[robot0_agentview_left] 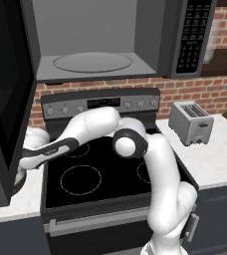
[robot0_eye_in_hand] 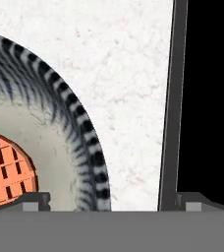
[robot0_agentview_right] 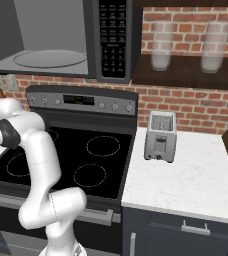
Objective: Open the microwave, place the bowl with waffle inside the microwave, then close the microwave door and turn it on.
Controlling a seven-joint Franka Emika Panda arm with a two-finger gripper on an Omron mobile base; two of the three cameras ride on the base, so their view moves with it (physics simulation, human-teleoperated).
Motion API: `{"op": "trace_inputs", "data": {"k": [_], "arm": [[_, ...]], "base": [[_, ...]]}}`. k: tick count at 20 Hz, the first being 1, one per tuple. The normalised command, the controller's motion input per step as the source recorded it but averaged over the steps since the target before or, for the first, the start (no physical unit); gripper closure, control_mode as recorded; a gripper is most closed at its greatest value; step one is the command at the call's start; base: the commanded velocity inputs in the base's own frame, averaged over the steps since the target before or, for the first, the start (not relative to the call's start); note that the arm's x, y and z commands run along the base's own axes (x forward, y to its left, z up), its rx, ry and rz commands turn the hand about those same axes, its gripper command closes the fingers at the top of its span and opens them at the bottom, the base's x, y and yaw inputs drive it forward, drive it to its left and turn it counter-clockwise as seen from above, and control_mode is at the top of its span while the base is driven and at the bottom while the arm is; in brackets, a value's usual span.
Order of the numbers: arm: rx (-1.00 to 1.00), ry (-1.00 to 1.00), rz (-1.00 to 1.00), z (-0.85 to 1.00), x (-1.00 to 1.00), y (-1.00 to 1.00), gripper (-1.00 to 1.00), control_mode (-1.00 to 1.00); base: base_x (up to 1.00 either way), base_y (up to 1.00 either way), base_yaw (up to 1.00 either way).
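The microwave point(robot0_agentview_left: 90, 62) hangs over the stove with its cavity and round glass turntable exposed. The microwave door point(robot0_agentview_left: 6, 99) is swung wide to the left. My arm reaches left and down behind that door. In the hand view, the striped dark bowl point(robot0_eye_in_hand: 60, 113) sits on the white counter with the orange waffle point(robot0_eye_in_hand: 6, 170) inside it. My gripper point(robot0_eye_in_hand: 111, 202) is open just above the bowl's right rim. One fingertip point(robot0_eye_in_hand: 33, 199) is over the bowl's inside and the other is near the stove's edge. Nothing is held.
The black-topped stove point(robot0_agentview_left: 105, 169) lies under my arm, its dark edge point(robot0_eye_in_hand: 170, 108) close beside the bowl. A silver toaster point(robot0_agentview_left: 190, 122) stands on the right counter. The keypad panel point(robot0_agentview_right: 113, 37) is on the microwave's right. Two jars point(robot0_agentview_right: 161, 47) sit on a shelf.
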Motion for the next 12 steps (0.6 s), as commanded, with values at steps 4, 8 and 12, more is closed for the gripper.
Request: {"op": "trace_inputs", "data": {"k": [4,8,12], "arm": [[0.00,0.00,0.03,0.00,0.17,0.32,-1.00,-1.00],[0.00,0.00,0.03,-0.20,0.00,0.18,-1.00,-1.00],[0.00,0.00,0.03,-0.36,-0.03,0.13,-1.00,-1.00]], "base": [[0.00,0.00,0.00],[0.00,0.00,0.00],[0.00,0.00,0.00]]}}
